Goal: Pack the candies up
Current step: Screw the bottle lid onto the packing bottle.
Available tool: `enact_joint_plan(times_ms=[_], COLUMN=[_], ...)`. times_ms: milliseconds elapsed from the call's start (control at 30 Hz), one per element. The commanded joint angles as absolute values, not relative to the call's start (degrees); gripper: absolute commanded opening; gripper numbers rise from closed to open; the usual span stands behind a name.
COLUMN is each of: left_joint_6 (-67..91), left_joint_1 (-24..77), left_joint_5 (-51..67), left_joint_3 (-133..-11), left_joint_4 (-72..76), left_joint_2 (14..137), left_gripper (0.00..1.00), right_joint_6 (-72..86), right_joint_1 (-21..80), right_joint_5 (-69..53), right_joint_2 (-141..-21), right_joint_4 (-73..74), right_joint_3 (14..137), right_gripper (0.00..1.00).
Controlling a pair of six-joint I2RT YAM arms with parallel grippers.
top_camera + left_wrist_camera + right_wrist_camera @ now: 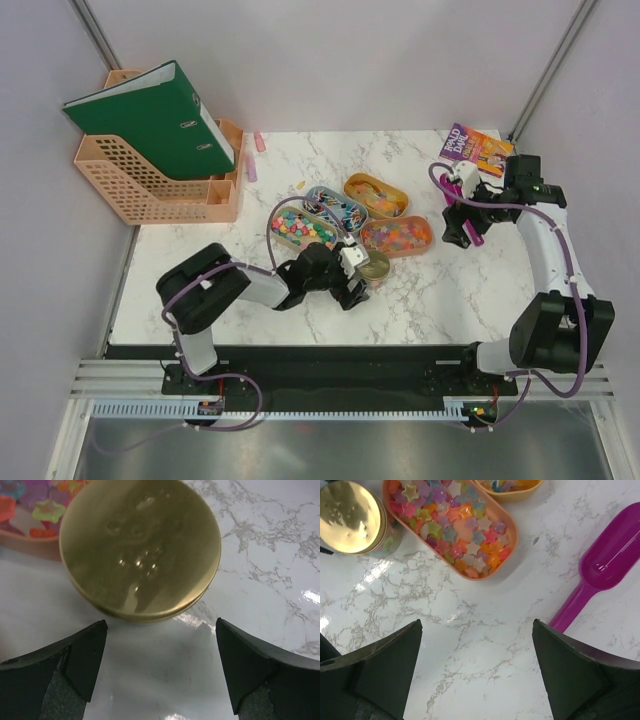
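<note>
The candies [300, 228] lie sorted in oval trays [25, 544] mid-surface on the marble table [450, 290]. The gold-lidded jar [140, 545] stands closed beside them. The left gripper [160, 645] is spread before it, probably for the lid. The right gripper [477, 645], also spread, hovers beside the magenta scoop [605, 565].

Legible text, one item only. Purple-and-orange paperback book [478, 152], lying at the far right corner of the white marble table [190, 260]: cover reads "ROALD DAHL" in pale capitals on the purple part. Title beneath too small to read. Round gold metal lid [140, 547]: raised marks, illegible.
</note>
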State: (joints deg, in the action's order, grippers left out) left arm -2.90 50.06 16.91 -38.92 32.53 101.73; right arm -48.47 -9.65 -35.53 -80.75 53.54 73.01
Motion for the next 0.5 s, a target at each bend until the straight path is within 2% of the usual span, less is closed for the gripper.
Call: enact_joint_plan(times_ms=[0,300,467], left_joint_6=[-8.9,-20.0,-22.2], left_joint_1=[52.5,56.2,57.5], left_joint_5=[18.4,17.9,16.4], left_joint_3=[-38.1,-32.8,-36.7], left_joint_4=[40.9,64.6,69.5], left_joint_2=[109.4,123.2,129.8], left_gripper=[0.96,0.95,0.95], right_joint_6=[-56.6,-77.8,-82.1], right_joint_1=[-9.8,-10.8,-10.7], right_joint_5=[-36.2,-33.9,-33.9], right_joint_2=[-79.5,-86.8,-94.8], right_joint_4=[55.4,60.8,62.4], right_joint_3=[69.8,66.5,71.1], right_gripper=[0.98,0.98,0.98])
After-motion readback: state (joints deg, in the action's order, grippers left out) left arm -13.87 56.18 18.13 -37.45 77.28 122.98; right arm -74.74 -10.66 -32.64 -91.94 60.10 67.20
